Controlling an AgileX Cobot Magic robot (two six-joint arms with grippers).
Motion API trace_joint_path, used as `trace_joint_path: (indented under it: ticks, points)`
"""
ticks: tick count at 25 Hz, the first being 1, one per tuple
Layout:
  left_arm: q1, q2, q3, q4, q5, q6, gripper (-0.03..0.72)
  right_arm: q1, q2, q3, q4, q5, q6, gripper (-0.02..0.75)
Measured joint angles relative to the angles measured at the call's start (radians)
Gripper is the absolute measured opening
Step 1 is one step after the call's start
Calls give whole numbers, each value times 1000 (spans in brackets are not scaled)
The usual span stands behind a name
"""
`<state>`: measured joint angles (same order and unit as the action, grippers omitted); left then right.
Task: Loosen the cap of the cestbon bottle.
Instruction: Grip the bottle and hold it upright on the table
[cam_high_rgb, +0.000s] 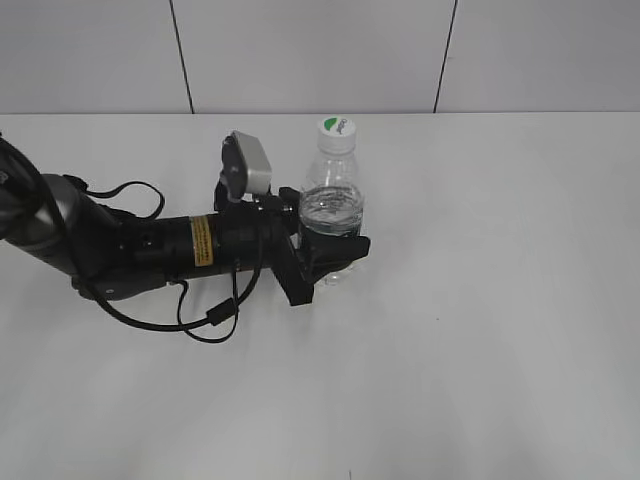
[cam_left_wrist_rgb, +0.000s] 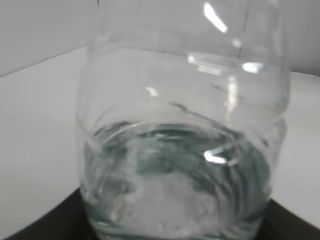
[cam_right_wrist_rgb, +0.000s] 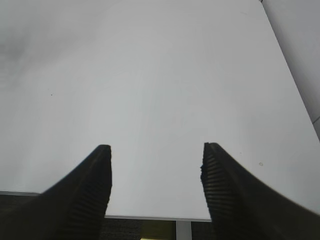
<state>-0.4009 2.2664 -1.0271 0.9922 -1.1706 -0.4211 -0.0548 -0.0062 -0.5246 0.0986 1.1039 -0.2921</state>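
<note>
A: Nearest the bottom of the exterior view, what is there?
B: Bare white bench; above it, at centre left of the frame, the left arm lies low, and its left claw is clamped on the lower body of the cestbon bottle; the black jaws sit on either side of it.
A: And the bottle itself?
B: Upright, just left of centre; partly filled with water; the left wrist view shows its clear wall filling the frame.
A: The cap?
B: White with a green patch, on the neck at the top centre of the frame; nothing touches it.
A: The right claw?
B: Jaws apart over bare bench in its wrist view; nothing between them.
</note>
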Motion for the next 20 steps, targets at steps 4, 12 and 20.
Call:
trace_joint_path:
  ticks: [4,12,20]
  points:
    - [-18,4,0,-20,0,0,403,0,0,0,0,0,0,442]
    - [-34,43,-5,-79,-6,-45,403,0,0,0,0,0,0,442]
    - [-34,64,-15,-80,0,-59,403,0,0,0,0,0,0,442]
